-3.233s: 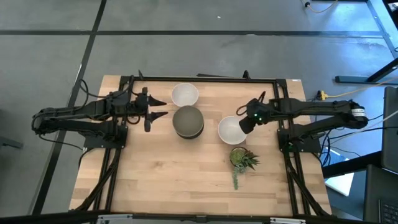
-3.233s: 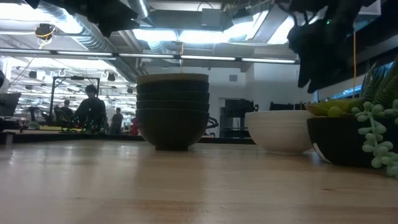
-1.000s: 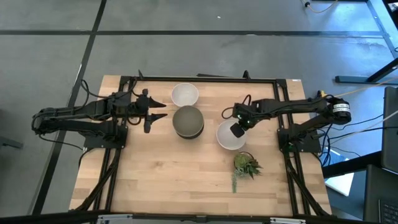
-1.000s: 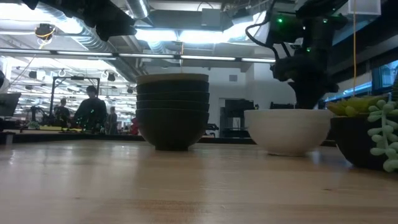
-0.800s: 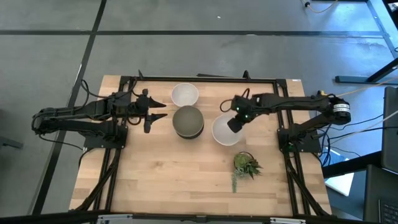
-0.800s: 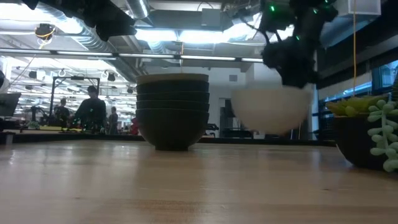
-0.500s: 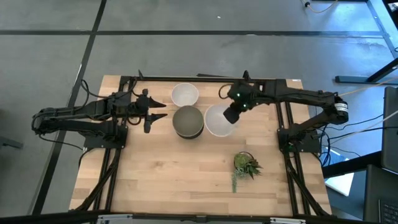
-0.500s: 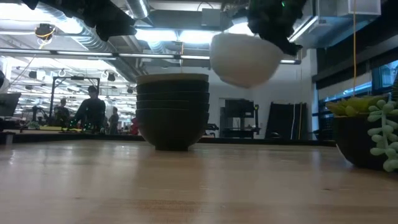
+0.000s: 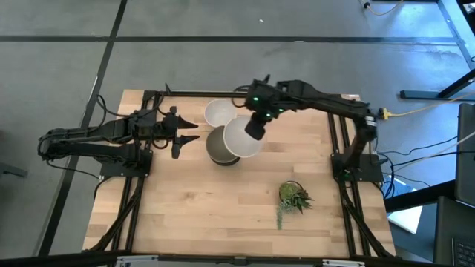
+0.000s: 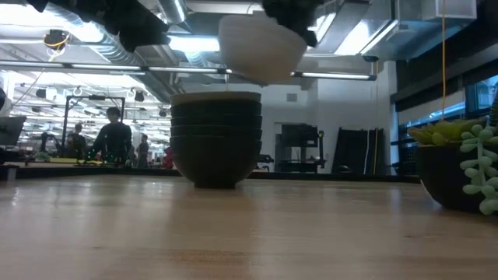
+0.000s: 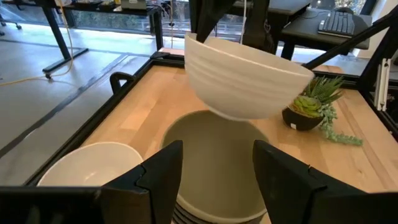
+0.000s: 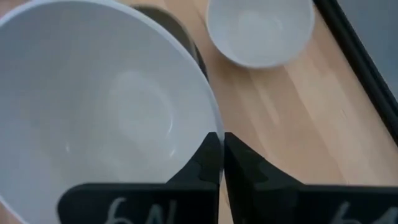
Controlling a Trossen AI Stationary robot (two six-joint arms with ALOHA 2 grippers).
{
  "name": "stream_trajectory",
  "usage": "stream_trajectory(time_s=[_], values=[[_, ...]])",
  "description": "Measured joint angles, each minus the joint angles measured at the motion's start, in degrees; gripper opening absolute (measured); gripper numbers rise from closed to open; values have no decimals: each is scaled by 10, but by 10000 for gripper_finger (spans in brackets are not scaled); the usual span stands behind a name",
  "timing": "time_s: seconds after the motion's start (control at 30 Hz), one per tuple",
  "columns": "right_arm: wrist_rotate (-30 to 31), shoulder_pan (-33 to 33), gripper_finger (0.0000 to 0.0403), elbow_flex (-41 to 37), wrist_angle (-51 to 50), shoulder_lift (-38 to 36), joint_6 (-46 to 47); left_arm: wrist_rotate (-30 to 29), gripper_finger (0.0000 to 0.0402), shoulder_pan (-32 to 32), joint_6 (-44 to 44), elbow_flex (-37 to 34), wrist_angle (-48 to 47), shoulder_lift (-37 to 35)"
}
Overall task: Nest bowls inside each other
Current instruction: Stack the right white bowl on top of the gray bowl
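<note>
A stack of nested bowls (image 9: pixel 217 150) stands on its base at the table's middle, with a grey-beige bowl (image 11: pixel 211 155) on top. My right gripper (image 9: pixel 252 132) is shut on a white bowl (image 9: pixel 241 138) that hangs in the air just above the stack (image 10: pixel 216 140), a little toward its right side. Another white bowl (image 9: pixel 220 113) rests on the table just beyond the stack. My left gripper (image 9: pixel 194 130) waits open to the left of the stack, pointing at it. My right gripper pinches the white bowl's rim (image 12: pixel 213 127) on the side toward the right arm, one finger inside the bowl and one outside. The fingers come slanting down from above. The bowl (image 10: pixel 261 47) hangs clear of the stack, mouth up and slightly tilted.
A small green plant in a dark pot (image 9: pixel 291 194) sits at the near right of the table. A black frame (image 9: pixel 245 94) runs along the table's far edge and sides. Bare wood fills the near half.
My right gripper has lifted the white bowl off the table from right of the stack. It has carried the bowl up and toward the table's left, to above the stack, rolling its wrist on the way. The bowl is now clear of the table.
</note>
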Motion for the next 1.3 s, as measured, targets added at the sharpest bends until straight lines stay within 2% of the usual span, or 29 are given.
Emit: stream_trajectory(time_s=[0.2,0.4,1.1,1.3], values=[[-38,0,8,129,-15,101,-22,0,190,0,0,0,-20,0],[-41,0,8,226,-59,177,-32,0,190,0,1,0,-35,0],[-33,0,8,210,-63,229,-27,0,190,0,32,0,-66,0],[-34,3,38,210,-52,236,-25,0,190,0,32,0,-70,0]])
